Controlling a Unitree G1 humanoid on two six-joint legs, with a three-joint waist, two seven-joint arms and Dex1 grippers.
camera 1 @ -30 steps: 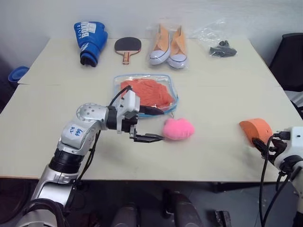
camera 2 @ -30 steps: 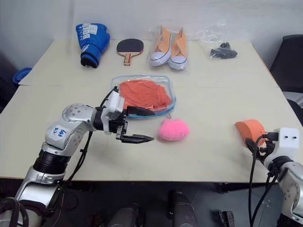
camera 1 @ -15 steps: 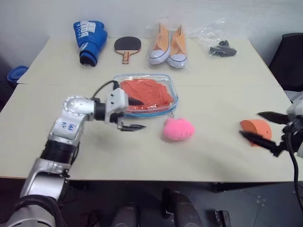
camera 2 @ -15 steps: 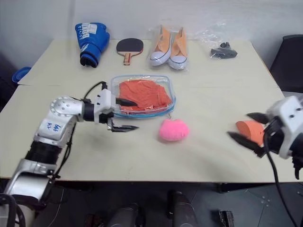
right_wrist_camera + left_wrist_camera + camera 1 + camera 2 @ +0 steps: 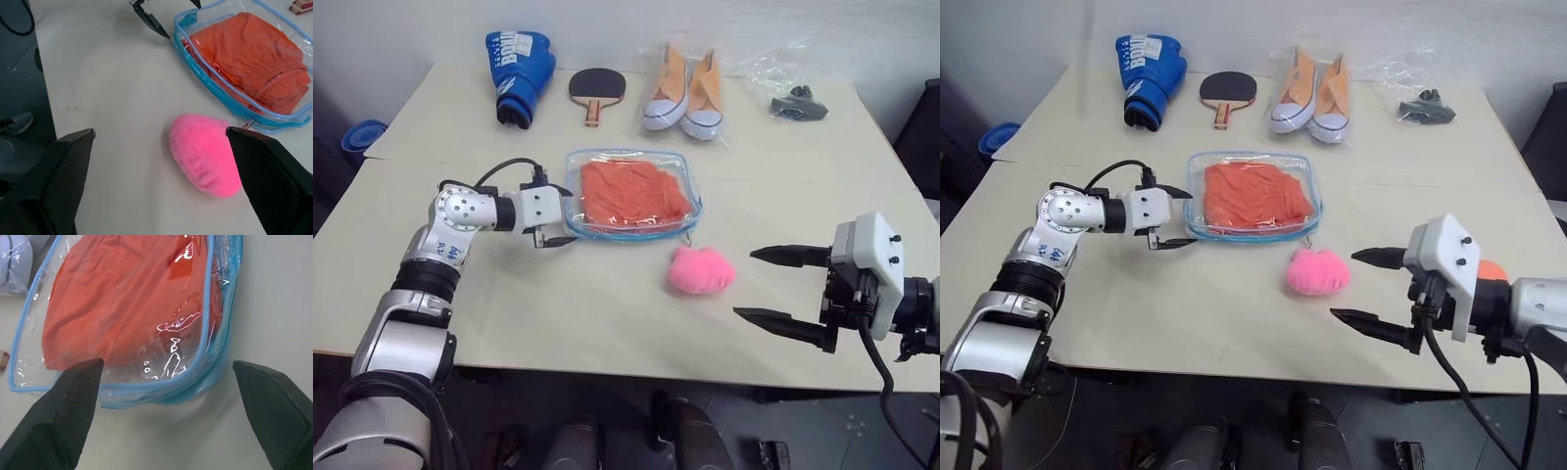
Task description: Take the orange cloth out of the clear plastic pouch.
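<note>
1. Pale table (image 5: 607, 304) under a white wall carries everything.
2. Inside the pouch (image 5: 631, 193) lies the cloth (image 5: 631, 189), folded and fully enclosed; the pouch lies flat near the table's middle, its blue edging all around.
3. Left end effector (image 5: 560, 213) sits at the pouch's left edge, fingers apart, one on each side of the pouch's near-left corner; in the left wrist view the fingers (image 5: 73, 401) bracket that corner without clearly gripping it.
4. Pink puff (image 5: 702, 271) lies just beside the pouch's near-right corner, toward the table's front edge.
5. Right end effector (image 5: 775, 286) hovers to the right of the puff near the front edge, fingers wide apart and holding nothing, pointing toward the puff.
6. Along the far edge, left to right: blue boxing glove (image 5: 520, 62), paddle (image 5: 597, 88), sneakers (image 5: 683, 90), and a clear bag with black items (image 5: 799, 101) near the far-right corner.
</note>
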